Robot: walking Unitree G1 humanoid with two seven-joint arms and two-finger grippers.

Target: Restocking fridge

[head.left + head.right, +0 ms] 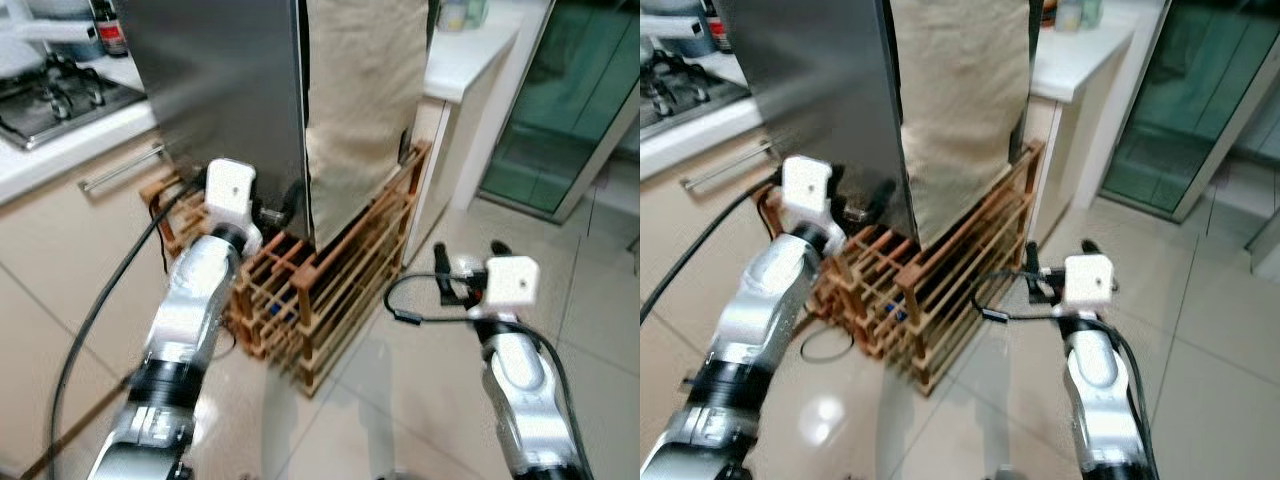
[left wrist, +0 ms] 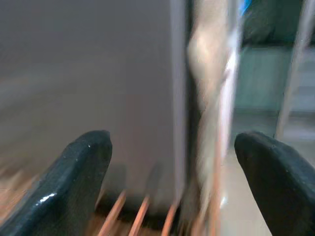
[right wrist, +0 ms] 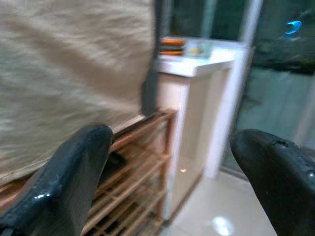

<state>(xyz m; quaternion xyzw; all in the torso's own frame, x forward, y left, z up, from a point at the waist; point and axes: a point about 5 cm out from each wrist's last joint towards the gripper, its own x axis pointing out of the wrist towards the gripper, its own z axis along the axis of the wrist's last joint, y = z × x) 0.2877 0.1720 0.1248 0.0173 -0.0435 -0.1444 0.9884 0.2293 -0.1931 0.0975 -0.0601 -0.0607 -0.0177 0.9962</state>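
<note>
Home kitchen: gas hob (image 1: 55, 95), counter (image 1: 470, 55), fridge (image 1: 215, 90).

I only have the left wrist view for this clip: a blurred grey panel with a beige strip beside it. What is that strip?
Observer: In the head views it is a beige cloth hanging down the side of the steel fridge.
Operator: What does the fridge stand on?
Observer: A slatted wooden rack on the tiled floor.
Operator: And the right gripper?
Observer: The right gripper is open and empty, raised over the floor to the right of the rack.
</note>
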